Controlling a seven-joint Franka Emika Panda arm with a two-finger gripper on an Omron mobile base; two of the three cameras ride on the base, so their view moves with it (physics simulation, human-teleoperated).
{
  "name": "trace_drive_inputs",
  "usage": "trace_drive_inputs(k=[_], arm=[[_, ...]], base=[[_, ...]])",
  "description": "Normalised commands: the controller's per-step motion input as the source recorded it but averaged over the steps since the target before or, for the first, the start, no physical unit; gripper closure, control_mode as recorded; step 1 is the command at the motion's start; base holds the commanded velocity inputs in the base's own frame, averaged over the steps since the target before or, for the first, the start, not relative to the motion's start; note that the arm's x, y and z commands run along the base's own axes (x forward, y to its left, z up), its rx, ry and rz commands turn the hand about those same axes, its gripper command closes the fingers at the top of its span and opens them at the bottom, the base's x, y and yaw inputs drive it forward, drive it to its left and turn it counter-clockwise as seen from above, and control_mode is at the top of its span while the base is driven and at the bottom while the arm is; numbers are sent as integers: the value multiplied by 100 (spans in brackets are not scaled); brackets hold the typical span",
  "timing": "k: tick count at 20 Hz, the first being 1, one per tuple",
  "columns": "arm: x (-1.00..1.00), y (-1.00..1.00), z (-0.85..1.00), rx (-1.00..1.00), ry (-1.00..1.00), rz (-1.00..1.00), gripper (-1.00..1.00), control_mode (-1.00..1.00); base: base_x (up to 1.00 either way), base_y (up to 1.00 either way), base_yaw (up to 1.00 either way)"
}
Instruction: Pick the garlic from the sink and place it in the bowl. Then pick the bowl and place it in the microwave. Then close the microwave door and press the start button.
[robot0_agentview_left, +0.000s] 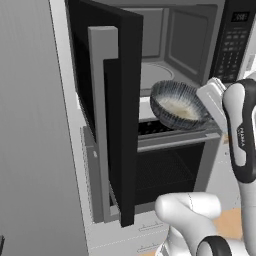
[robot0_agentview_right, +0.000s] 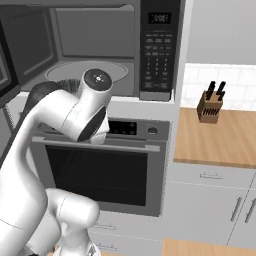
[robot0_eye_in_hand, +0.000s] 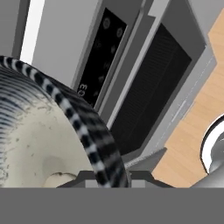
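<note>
Kitchen wall unit is holding the open microwave (robot0_agentview_left: 190, 45); jaws are pinching the bowl (robot0_agentview_left: 177, 106) rim, nearly closed. Level it, then slide in over the turntable (robot0_agentview_left: 156, 72).

You see the bowl (robot0_agentview_left: 179, 106) ribbed dark grey-blue outside, pale speckled within; the microwave (robot0_agentview_left: 200, 35) black with grey trim; the microwave door (robot0_agentview_left: 107, 100) black, its handle grey; the oven (robot0_agentview_right: 100, 170) grey with dark glass; the counter (robot0_agentview_right: 215, 140) light wood
</note>
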Motion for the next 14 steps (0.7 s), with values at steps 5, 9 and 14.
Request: trace_drive_inputs(k=[5, 9, 14], arm=[[25, 22, 39, 0, -7, -3, 100, -100], [40, 42, 38, 0, -9, -8, 100, -100], [54, 28, 24, 0, -2, -8, 100, -100]], base=[[0, 0, 0], [0, 0, 0], [0, 0, 0]])
